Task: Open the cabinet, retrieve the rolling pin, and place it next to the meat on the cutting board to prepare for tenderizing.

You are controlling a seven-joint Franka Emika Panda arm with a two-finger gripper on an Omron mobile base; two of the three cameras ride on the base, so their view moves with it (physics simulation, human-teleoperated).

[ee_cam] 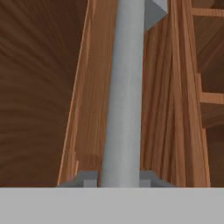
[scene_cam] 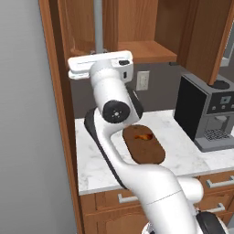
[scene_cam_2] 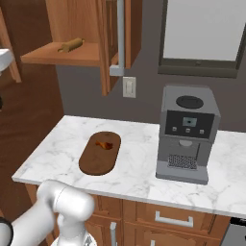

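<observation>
the white arm's gripper [scene_cam: 98, 51] is raised to the silver vertical bar handle [ee_cam: 124, 96] of the reddish-brown wooden wall cabinet [scene_cam: 137, 25]. in the hand view the bar runs up the middle, right against the camera, with the door's wood grain on both sides. the jaws are closed down tight, seemingly on this handle, though the fingertips themselves are hidden.

below, on the white marble counter [scene_cam_2: 129, 158], lies the dark brown oval wooden cutting board [scene_cam_2: 100, 153], and the small orange-brown piece of meat [scene_cam_2: 104, 144] sits on its far end. to the right of the board, apart from it, stands a grey coffee machine [scene_cam_2: 186, 134].

farther up, in the right base view, the cabinet's doors stand open, and the light wooden rolling pin [scene_cam_2: 71, 45] lies on its bottom shelf.
</observation>
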